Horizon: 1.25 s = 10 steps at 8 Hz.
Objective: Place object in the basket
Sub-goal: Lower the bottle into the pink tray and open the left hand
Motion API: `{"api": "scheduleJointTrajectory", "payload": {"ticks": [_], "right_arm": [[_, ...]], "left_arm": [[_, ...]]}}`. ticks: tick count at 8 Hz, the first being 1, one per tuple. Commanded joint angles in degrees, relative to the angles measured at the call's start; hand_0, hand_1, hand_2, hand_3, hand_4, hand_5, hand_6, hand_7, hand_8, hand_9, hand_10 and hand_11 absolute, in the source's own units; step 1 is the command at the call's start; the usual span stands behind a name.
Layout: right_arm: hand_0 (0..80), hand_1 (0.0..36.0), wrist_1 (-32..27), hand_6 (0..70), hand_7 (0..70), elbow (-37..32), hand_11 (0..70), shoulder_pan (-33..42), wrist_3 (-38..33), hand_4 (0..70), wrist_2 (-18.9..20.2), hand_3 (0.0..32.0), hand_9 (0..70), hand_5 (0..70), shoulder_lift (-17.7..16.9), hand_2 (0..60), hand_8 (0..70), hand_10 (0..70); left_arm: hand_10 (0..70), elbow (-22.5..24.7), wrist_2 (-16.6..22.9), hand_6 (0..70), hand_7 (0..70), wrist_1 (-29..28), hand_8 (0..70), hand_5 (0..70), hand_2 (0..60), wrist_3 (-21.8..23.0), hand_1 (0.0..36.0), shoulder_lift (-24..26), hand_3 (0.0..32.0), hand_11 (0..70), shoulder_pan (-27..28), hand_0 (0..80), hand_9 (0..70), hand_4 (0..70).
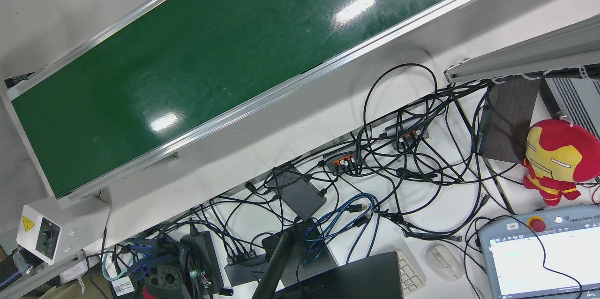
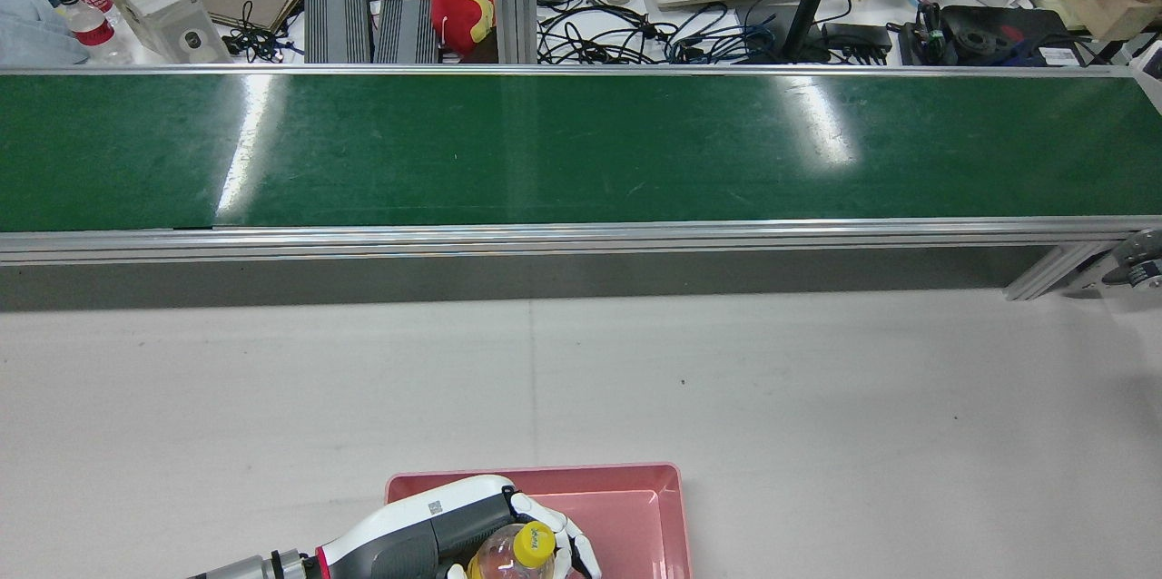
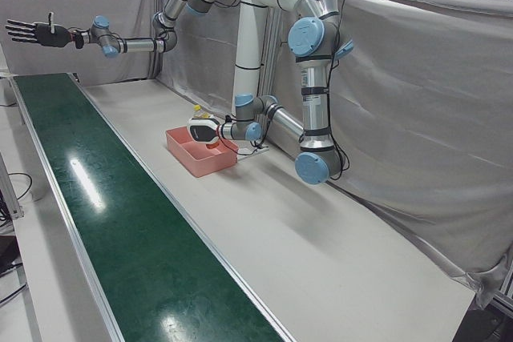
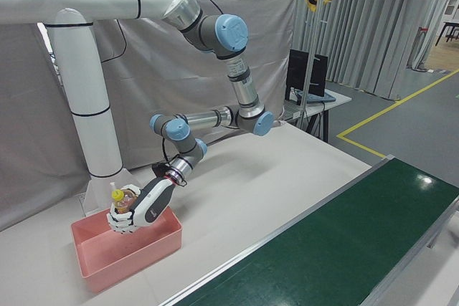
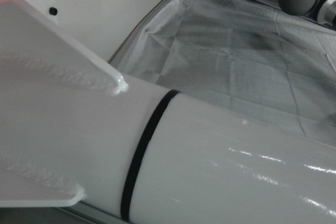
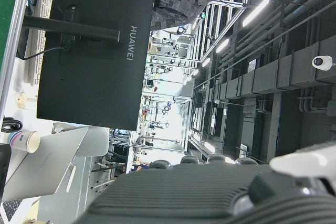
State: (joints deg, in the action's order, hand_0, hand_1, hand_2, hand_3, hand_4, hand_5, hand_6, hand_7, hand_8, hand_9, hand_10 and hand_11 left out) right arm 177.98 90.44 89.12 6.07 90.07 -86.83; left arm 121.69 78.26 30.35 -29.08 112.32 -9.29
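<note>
A small clear bottle with a yellow cap [image 2: 524, 550] is held in my left hand [image 2: 454, 529], just above the near left part of the pink basket [image 2: 649, 506]. The fingers wrap around the bottle. The right-front view shows the same hand [image 4: 140, 213] with the bottle [image 4: 119, 198] upright over the basket [image 4: 136, 256]. In the left-front view the hand [image 3: 205, 129] is above the basket [image 3: 192, 158]. My right hand [image 3: 34, 34] is raised high, far over the belt end, fingers spread and empty.
A long green conveyor belt [image 2: 581, 143] runs across the table beyond the basket. The white arm pedestal [image 3: 247, 46] stands right behind the basket. Cables, a monitor and a red plush toy [image 1: 558, 158] lie on the desk past the belt.
</note>
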Motion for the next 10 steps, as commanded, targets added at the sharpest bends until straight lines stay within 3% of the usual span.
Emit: {"api": "scheduleJointTrajectory", "payload": {"ticks": [1,2,4,5,6,8,10], "right_arm": [[0.0,0.0,0.0,0.0,0.0,0.0,0.0,0.0,0.0,0.0,0.02,0.0,0.0,0.0,0.0,0.0,0.0,0.0],[0.0,0.0,0.0,0.0,0.0,0.0,0.0,0.0,0.0,0.0,0.02,0.0,0.0,0.0,0.0,0.0,0.0,0.0],[0.0,0.0,0.0,0.0,0.0,0.0,0.0,0.0,0.0,0.0,0.02,0.0,0.0,0.0,0.0,0.0,0.0,0.0],[0.0,0.0,0.0,0.0,0.0,0.0,0.0,0.0,0.0,0.0,0.02,0.0,0.0,0.0,0.0,0.0,0.0,0.0],[0.0,0.0,0.0,0.0,0.0,0.0,0.0,0.0,0.0,0.0,-0.07,0.0,0.0,0.0,0.0,0.0,0.0,0.0],[0.0,0.0,0.0,0.0,0.0,0.0,0.0,0.0,0.0,0.0,-0.07,0.0,0.0,0.0,0.0,0.0,0.0,0.0],[0.0,0.0,0.0,0.0,0.0,0.0,0.0,0.0,0.0,0.0,0.02,0.0,0.0,0.0,0.0,0.0,0.0,0.0]], "left_arm": [[10.1,0.12,-0.04,0.0,2.3,-3.88,15.2,38.2,60.0,0.25,36.0,-3.33,0.2,17.5,0.33,46.0,19.0,2.7],[5.7,0.13,-0.04,0.0,0.3,-4.5,9.4,23.5,60.0,0.51,36.0,-3.33,3.2,11.2,0.33,45.9,10.8,3.1],[3.2,0.48,0.14,0.0,0.0,-5.03,5.4,19.6,60.0,0.6,33.9,-3.33,5.4,7.6,0.07,51.2,5.6,1.2],[2.6,0.65,0.23,0.0,0.0,-5.12,5.0,20.2,0.0,0.69,9.9,-3.25,5.6,6.5,-0.02,80.0,5.2,0.6],[1.6,0.74,0.23,0.0,0.0,-5.56,4.2,18.9,0.0,0.77,7.1,-3.25,5.8,4.9,-0.28,80.0,4.1,0.2],[0.5,0.65,0.23,0.0,0.0,-6.0,2.7,13.1,0.0,0.69,0.0,-3.25,8.8,1.9,-0.46,52.6,2.6,0.0],[0.7,0.65,0.23,0.0,0.0,-6.0,3.0,6.1,0.0,0.69,0.0,-3.25,10.4,1.6,-0.55,47.6,3.5,0.0]]}}
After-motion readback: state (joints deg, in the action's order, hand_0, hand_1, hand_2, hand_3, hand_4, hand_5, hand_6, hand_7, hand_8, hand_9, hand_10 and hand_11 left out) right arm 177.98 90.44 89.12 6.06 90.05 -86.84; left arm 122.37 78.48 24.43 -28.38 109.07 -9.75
